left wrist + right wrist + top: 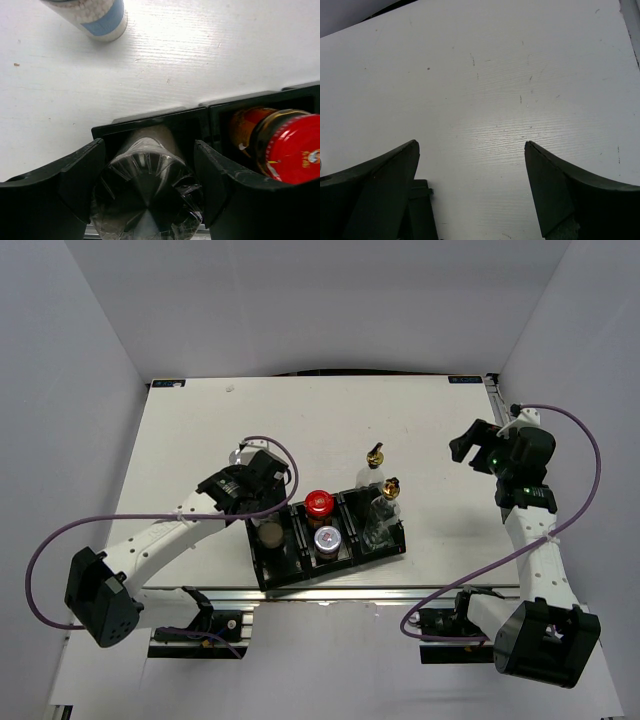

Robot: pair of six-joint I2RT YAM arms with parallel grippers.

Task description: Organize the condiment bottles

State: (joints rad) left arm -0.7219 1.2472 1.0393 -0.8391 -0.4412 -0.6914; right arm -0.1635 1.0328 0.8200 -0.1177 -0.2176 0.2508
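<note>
two glass bottles with gold pourers, one red-lidded jar, three shakers, one black tray with three compartments, and two robot arms, one left and one right.

On the counter, the tray holds a shaker at left, a jar in the middle; one bottle stands behind.

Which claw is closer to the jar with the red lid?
Left. The left gripper grips a shaker in the tray compartment beside the red-lidded jar; the right gripper hangs open, far to its right.
</note>
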